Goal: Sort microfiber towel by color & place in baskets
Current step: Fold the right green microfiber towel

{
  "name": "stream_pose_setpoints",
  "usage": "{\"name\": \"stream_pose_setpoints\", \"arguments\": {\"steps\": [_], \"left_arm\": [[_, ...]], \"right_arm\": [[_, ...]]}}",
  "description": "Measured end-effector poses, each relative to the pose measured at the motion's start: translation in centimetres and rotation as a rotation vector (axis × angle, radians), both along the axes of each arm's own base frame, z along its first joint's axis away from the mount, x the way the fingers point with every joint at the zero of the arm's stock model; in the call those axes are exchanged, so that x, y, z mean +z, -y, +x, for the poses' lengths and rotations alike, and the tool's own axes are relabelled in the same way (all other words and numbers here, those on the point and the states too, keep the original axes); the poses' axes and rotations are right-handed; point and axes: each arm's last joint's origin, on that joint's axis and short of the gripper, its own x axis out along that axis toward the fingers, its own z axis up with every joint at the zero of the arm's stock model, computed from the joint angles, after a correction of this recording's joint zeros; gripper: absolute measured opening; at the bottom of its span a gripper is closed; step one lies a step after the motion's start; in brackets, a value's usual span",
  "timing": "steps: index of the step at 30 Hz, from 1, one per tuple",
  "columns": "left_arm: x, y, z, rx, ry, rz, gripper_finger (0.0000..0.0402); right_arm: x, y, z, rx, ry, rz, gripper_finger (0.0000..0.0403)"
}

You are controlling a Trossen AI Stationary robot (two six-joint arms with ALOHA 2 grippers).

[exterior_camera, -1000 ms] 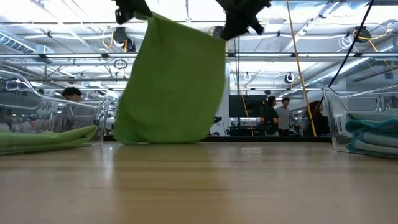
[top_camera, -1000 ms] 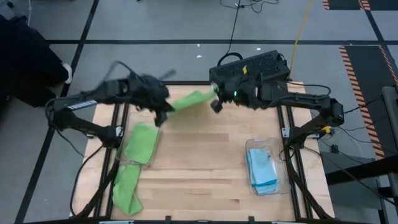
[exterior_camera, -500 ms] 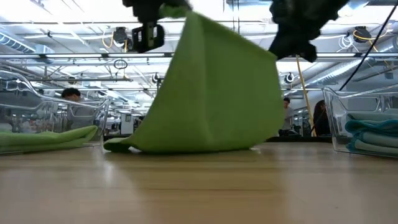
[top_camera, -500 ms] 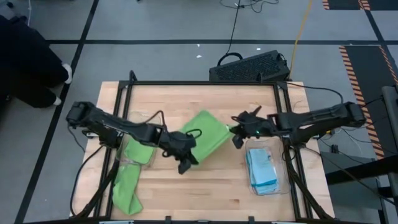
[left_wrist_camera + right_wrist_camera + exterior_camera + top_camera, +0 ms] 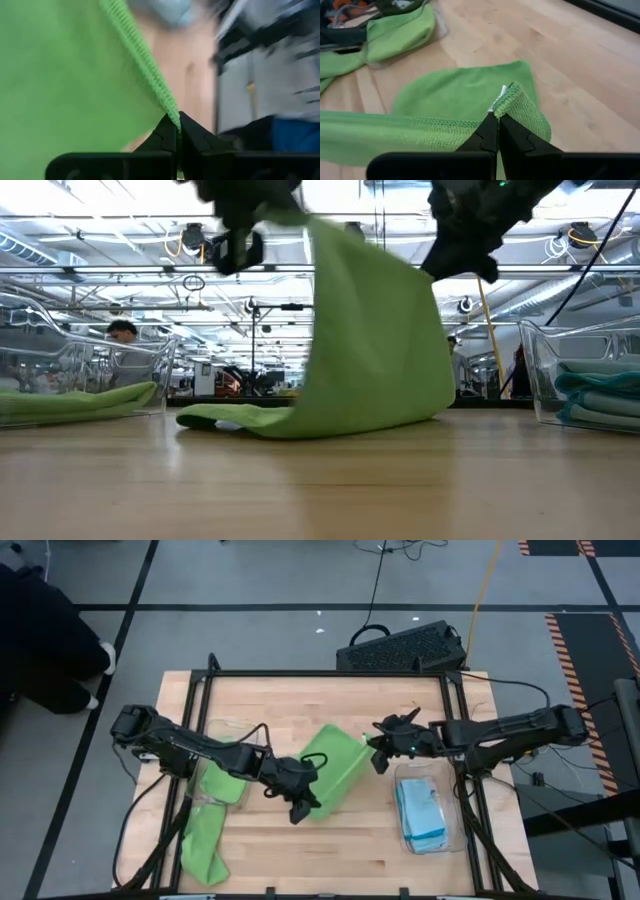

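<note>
1. High view: the left gripper [image 5: 300, 802] and right gripper [image 5: 380, 752] each pinch a corner of the green towel [image 5: 335, 762], mid-table between the left bin [image 5: 207, 792] and right bin [image 5: 455, 830]. Its held edge runs near-left to far-right.
2. Low view: the towel [image 5: 370, 350] hangs slanted, its bottom dragging on the table [image 5: 320, 490]; it could bunch into a crooked fold.
3. Left wrist view: fingers [image 5: 167, 136] clamp only the hem, so a tug might free it.
4. Right wrist view: fingers [image 5: 490, 134] nip the tagged corner.
</note>
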Motion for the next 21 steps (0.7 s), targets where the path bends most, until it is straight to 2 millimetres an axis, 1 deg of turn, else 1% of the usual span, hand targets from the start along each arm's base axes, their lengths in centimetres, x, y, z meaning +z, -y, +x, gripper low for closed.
{"name": "stream_pose_setpoints", "arguments": {"steps": [4,7,11,15,18,21], "left_arm": [[-1.3,-0.3,-1.3,0.02,-0.196,0.034,0.0007],[-1.8,-0.4,-1.9,0.022,-0.283,0.056,0.0004],[-2.0,-0.6,-2.2,0.036,-0.31,0.08,0.0006],[-2.3,-1.2,-2.4,0.075,-0.351,0.12,0.0009],[-2.6,-1.9,-2.8,0.127,-0.406,0.183,0.0004],[-2.9,-2.9,-3.2,0.182,-0.459,0.235,0.0007]], "right_arm": [[-1.1,0.4,2.2,0.046,0.026,-0.013,0.0],[-2.3,0.9,4.0,0.062,0.037,-0.031,0.0],[-4.5,2.0,6.0,0.047,0.03,-0.044,0.0],[-6.4,3.2,7.7,0.04,0.045,-0.057,0.0],[-7.4,4.3,8.6,0.016,0.079,-0.074,0.0],[-8.1,5.6,9.2,-0.019,0.116,-0.082,0.0]]}}
